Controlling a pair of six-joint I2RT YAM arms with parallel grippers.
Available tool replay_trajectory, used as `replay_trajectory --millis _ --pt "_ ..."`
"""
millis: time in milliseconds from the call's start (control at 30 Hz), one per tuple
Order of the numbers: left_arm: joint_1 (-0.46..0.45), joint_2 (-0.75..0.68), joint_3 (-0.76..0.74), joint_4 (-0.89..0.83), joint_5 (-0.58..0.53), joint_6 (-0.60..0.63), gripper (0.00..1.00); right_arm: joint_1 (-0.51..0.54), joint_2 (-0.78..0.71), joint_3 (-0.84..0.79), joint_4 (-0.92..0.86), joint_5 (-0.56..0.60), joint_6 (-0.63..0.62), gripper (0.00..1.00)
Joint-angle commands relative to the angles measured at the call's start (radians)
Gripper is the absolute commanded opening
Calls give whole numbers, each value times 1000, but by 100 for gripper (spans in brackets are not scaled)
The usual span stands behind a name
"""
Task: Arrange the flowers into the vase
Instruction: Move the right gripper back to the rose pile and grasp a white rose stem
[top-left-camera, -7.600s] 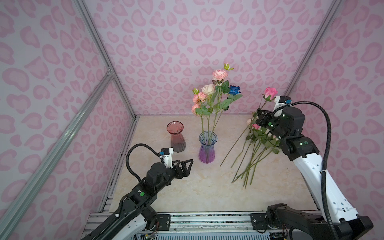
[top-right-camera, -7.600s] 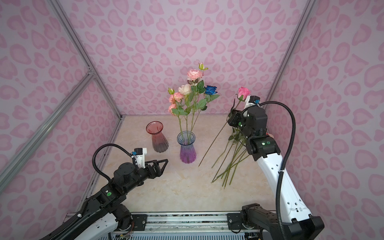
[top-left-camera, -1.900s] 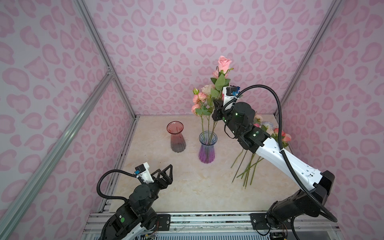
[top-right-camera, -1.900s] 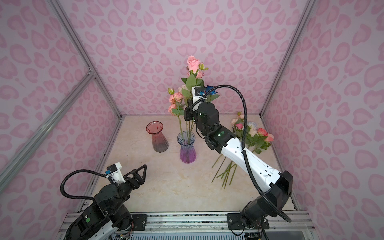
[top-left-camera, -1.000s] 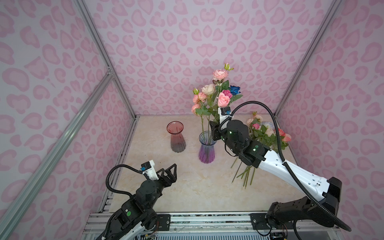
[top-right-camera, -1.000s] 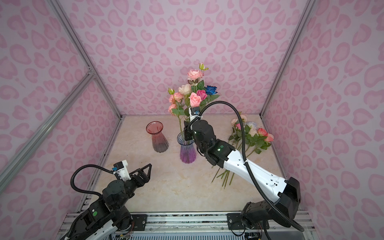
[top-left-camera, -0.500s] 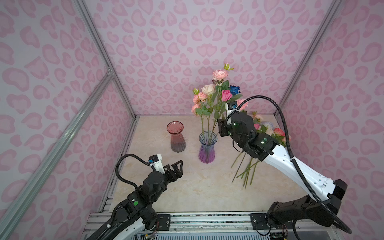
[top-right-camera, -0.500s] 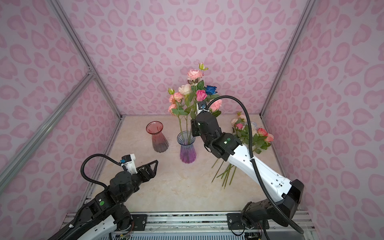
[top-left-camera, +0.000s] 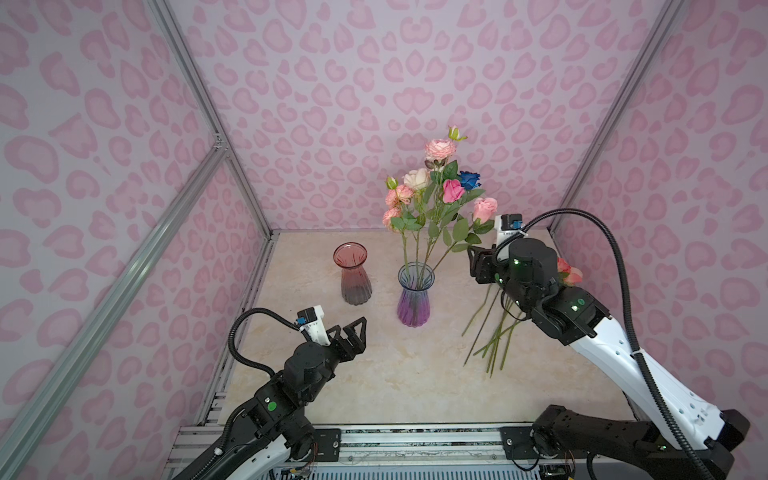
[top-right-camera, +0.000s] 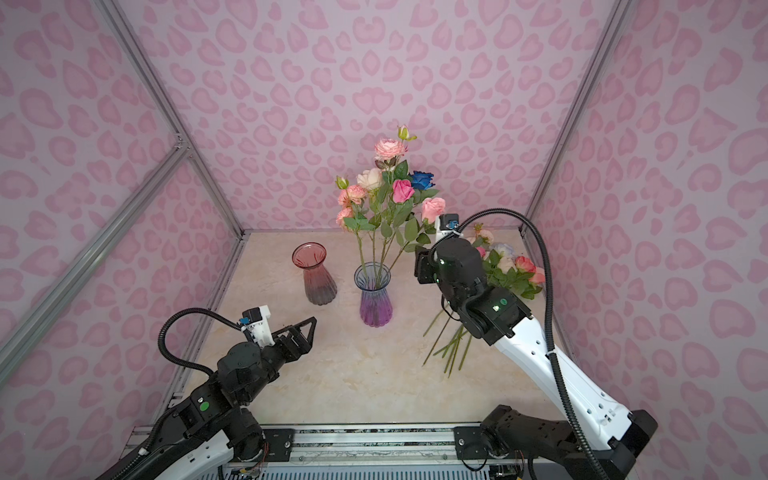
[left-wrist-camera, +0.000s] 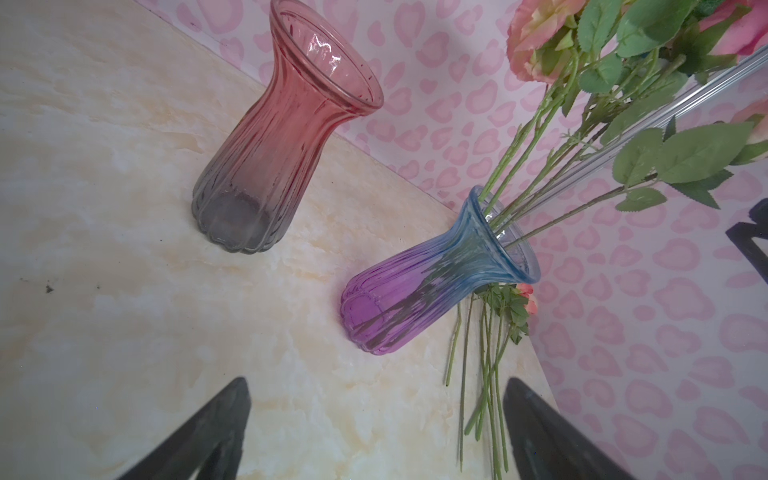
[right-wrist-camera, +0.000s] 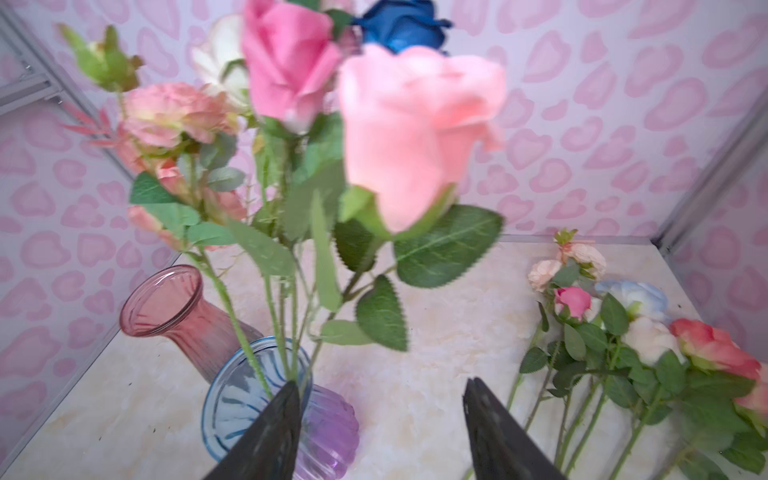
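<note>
While roughly half the flowers (top-left-camera: 432, 195) stand in the purple vase (top-left-camera: 413, 299), stems down through its mouth and heads fanned above, the job reads about halfway to me. Pale pink rose (top-left-camera: 485, 209) leans out on the right side of that bunch, stem in the vase, nothing gripping it. Left to do: loose bunch (top-right-camera: 505, 266) lying flat on the bench (top-left-camera: 374, 386) to the right of the vase, half a dozen heads or so, stems pointing toward the front edge. Red vase (top-left-camera: 353, 274) beside the purple one is empty. My right fingers (top-left-camera: 478, 264) hang in the air just right of the vase bunch, between it and the loose bunch. They are partly apart, gap clear in the right wrist view, touching nothing. My left fingers (top-left-camera: 349, 330) are spread wide over the front left of the bench, aimed at the two vases, well apart from both, empty.
</note>
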Motion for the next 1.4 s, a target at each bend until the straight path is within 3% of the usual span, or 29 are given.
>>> replay_trajectory --millis 0,167,233,367,500,567,633,767,933,1133,1367 --pt "3 37 -19 85 40 24 96 -96 -73 -97 -9 -104 78 59" --pt "1 123 -38 179 121 30 96 -301 -151 -279 16 -159 163 51" --pt "1 170 -33 210 164 34 96 -396 -118 -334 28 -191 193 41" --pt "1 262 -20 256 245 39 97 -528 23 -398 71 -260 250 24" --pt "1 336 -6 289 322 51 99 -593 266 -366 101 -301 232 22" --pt "1 353 13 270 327 67 99 -601 414 -300 81 -372 164 28" --pt "1 351 29 246 327 85 98 -599 534 -236 51 -380 150 27" --pt "1 317 55 193 307 122 98 -605 654 -173 61 -344 148 27" --pt "1 272 53 167 280 137 97 -610 759 -111 51 -388 126 25" --pt "2 265 55 158 269 136 96 -610 765 -95 36 -369 112 7" --pt "2 298 81 160 277 143 96 -585 573 -135 24 -304 125 2"
